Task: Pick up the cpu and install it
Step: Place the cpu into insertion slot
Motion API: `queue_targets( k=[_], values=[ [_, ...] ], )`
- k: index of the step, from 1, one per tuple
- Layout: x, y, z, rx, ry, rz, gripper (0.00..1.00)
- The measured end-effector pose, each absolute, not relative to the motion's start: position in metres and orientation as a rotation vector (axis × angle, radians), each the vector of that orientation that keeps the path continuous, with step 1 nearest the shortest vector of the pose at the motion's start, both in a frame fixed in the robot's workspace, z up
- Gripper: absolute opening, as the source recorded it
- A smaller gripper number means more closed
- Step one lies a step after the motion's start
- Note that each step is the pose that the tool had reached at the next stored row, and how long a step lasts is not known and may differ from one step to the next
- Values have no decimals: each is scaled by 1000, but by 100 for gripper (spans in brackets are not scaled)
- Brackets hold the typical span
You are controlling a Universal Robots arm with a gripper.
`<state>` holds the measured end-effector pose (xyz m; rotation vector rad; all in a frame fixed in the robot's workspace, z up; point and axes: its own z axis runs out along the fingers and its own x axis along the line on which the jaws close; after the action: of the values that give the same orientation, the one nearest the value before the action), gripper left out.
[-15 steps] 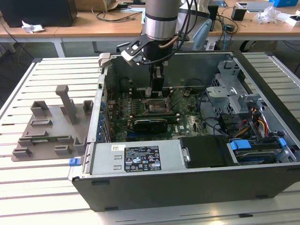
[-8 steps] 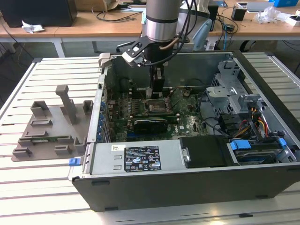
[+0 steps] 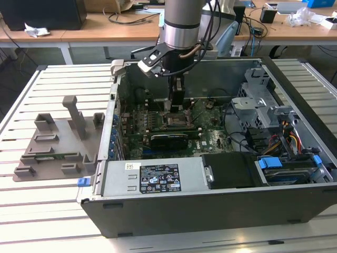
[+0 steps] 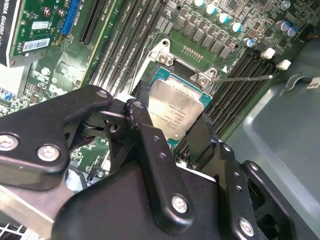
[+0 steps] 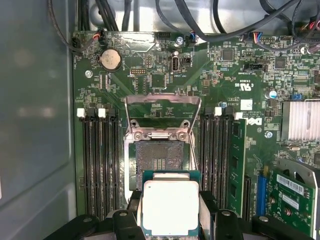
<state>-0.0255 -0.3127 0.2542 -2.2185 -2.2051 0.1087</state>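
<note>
The cpu (image 5: 170, 207), a flat square chip with a silvery top, sits between my black fingers (image 5: 207, 202), so my gripper (image 5: 170, 220) is shut on it. It hangs just short of the open dark socket (image 5: 160, 157), whose metal load plate (image 5: 162, 107) stands raised. In the second wrist view the cpu (image 4: 177, 107) lies low over the socket frame (image 4: 165, 56), tilted in the picture, with my gripper (image 4: 175, 119) around it. In the exterior view my gripper (image 3: 176, 100) reaches down inside the computer case to the socket (image 3: 174, 120) on the motherboard.
Memory slots (image 5: 97, 160) flank the socket on both sides. A grey plastic holder tray (image 3: 52, 142) lies on the slatted table at the exterior view's left. A drive cage (image 3: 258, 100) and cables (image 3: 287, 137) crowd the case's other end. A heatsink (image 5: 300, 120) sits nearby.
</note>
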Motion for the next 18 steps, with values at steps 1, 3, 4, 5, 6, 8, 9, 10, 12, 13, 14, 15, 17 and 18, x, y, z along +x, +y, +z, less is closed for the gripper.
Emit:
queue_targets(
  k=[1, 3, 4, 5, 6, 8, 9, 10, 12, 13, 14, 15, 17, 18],
  values=[
    [-25, -312, 253, -2218, -2205, 109, 54],
    [-25, -312, 249, -2218, -2206, 109, 54],
    [-24, -312, 248, -2217, -2207, 109, 54],
    [-23, -311, 245, -2203, -2222, 109, 54],
    [-22, -311, 244, -2189, -2236, 109, 54],
    [-20, -311, 241, -2177, -2248, 109, 54],
    [-19, -311, 238, -2175, -2249, 109, 54],
    [-19, -311, 234, -2174, -2251, 109, 54],
    [-18, -311, 230, -2172, -2253, 109, 54],
    [-17, -311, 225, -2171, -2254, 109, 54],
    [-17, -311, 222, -2171, -2254, 109, 54],
    [-16, -311, 220, -2171, -2254, 109, 54],
    [-16, -311, 217, -2171, -2254, 109, 54],
    [-16, -311, 215, -2172, -2253, 109, 54]
  ],
)
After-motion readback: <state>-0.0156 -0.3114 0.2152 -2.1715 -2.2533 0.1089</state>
